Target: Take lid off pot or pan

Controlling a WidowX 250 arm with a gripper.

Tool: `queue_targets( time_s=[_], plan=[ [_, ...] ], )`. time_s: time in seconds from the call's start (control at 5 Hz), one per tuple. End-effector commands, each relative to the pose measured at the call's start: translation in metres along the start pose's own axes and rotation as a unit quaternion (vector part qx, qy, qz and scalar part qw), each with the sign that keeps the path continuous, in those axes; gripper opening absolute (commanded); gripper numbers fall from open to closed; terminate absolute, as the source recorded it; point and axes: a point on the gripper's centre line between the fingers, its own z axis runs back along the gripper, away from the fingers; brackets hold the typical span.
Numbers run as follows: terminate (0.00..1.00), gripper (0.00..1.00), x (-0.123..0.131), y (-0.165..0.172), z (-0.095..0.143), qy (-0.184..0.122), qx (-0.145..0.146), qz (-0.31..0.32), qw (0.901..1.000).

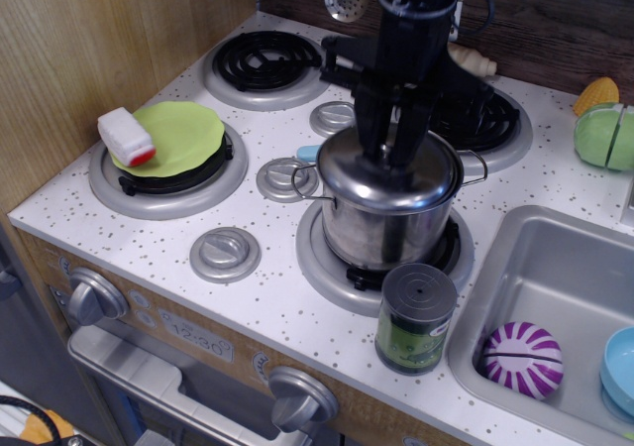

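The shiny steel pot [381, 226] stands on the front right burner, its two wire handles out to the sides. The domed steel lid [347, 173] sits on it, covering all but a thin gap at the right of the mouth. My black gripper [389, 151] comes down at a slight tilt over the lid's centre. Its two fingers [369, 134] are closed together around the lid's small knob, which is hidden between them. The lid still rests on the pot's rim.
A grey-and-green tin can [416, 317] stands just in front of the pot. A lime-green disc [183, 137] with a white bottle [127, 137] lies on the left burner. Flat grey stove knobs [226, 254] lie between the burners. The sink [555, 268] at right holds a purple ball [522, 359].
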Motion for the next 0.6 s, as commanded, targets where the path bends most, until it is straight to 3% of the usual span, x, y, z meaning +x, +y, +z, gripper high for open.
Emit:
queue_targets(
  time_s=[0.0, 0.2, 0.4],
  plan=[
    [0.00, 0.00, 0.038, 0.003, 0.036, -0.057, 0.015, -0.003, 0.9983],
    [0.00, 0.00, 0.063, 0.008, 0.035, -0.100, 0.029, -0.015, 0.9944],
    [0.00, 0.00, 0.086, 0.011, 0.017, -0.133, 0.009, -0.033, 0.9905]
  ],
)
